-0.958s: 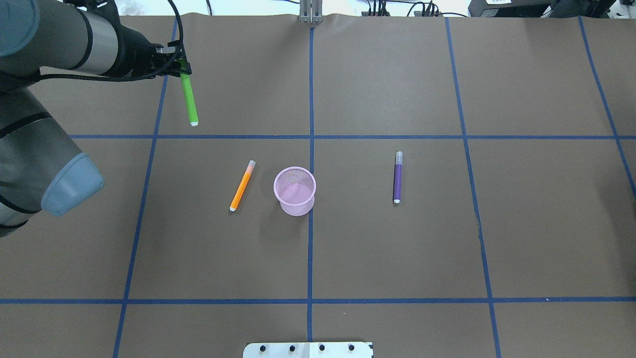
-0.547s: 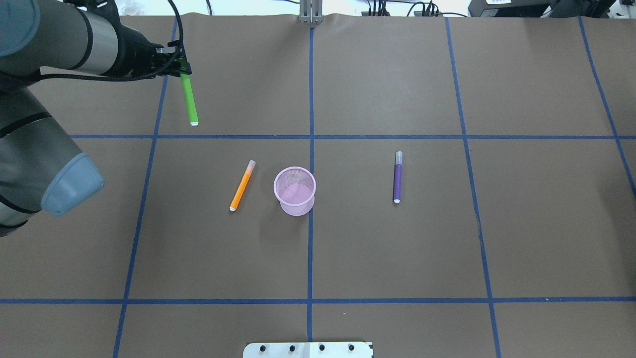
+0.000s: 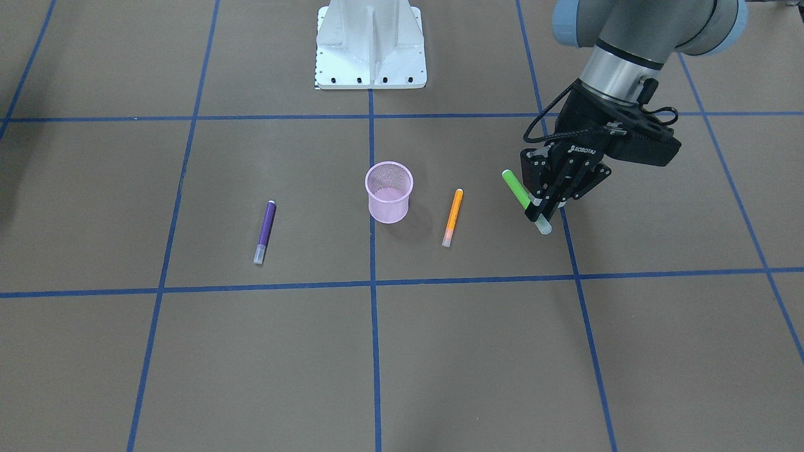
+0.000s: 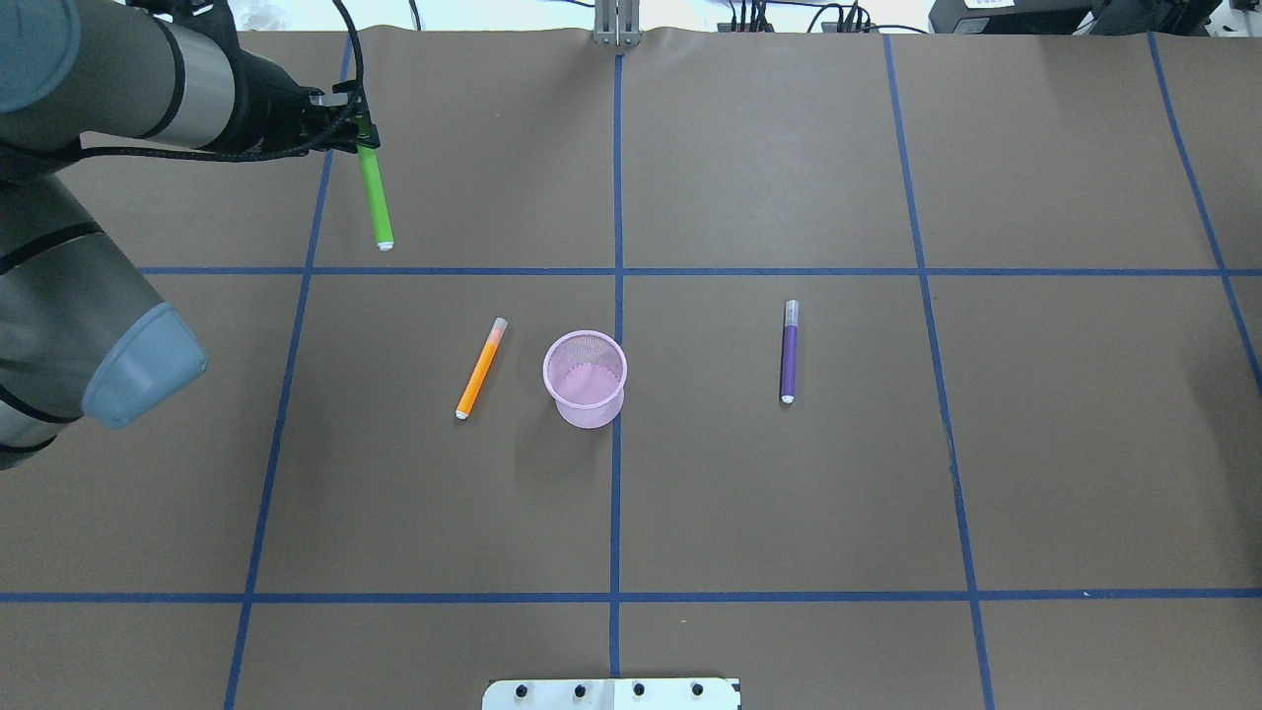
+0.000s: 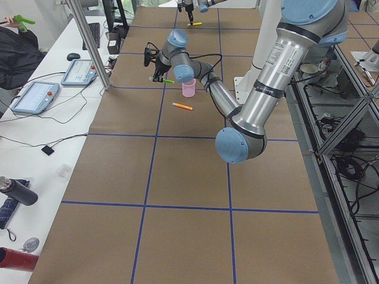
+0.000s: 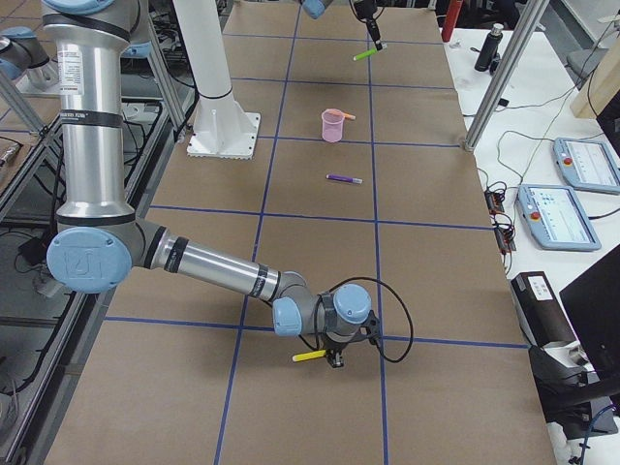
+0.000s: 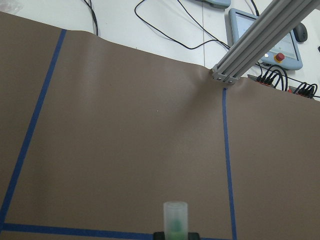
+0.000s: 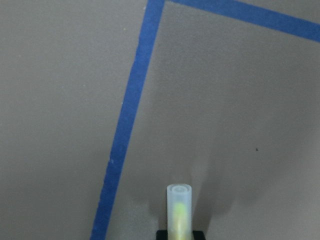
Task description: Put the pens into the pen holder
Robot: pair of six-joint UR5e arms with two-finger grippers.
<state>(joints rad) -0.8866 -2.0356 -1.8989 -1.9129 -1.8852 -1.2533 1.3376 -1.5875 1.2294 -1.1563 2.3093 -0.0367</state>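
My left gripper (image 3: 537, 213) is shut on the green pen (image 3: 517, 189) near its pale cap end and holds it tilted above the table, left of the far blue line (image 4: 360, 130). The pink mesh pen holder (image 4: 585, 378) stands upright at the table's middle and looks empty. The orange pen (image 4: 481, 367) lies just left of it, the purple pen (image 4: 789, 351) further right. My right gripper (image 6: 334, 360) is low over the table far to the right, outside the overhead view, shut on the yellow pen (image 8: 179, 210).
The white robot base plate (image 3: 370, 44) sits at the near edge. A metal post (image 4: 616, 25) stands at the far edge with cables and control pendants behind it. Blue tape lines grid the brown table cover.
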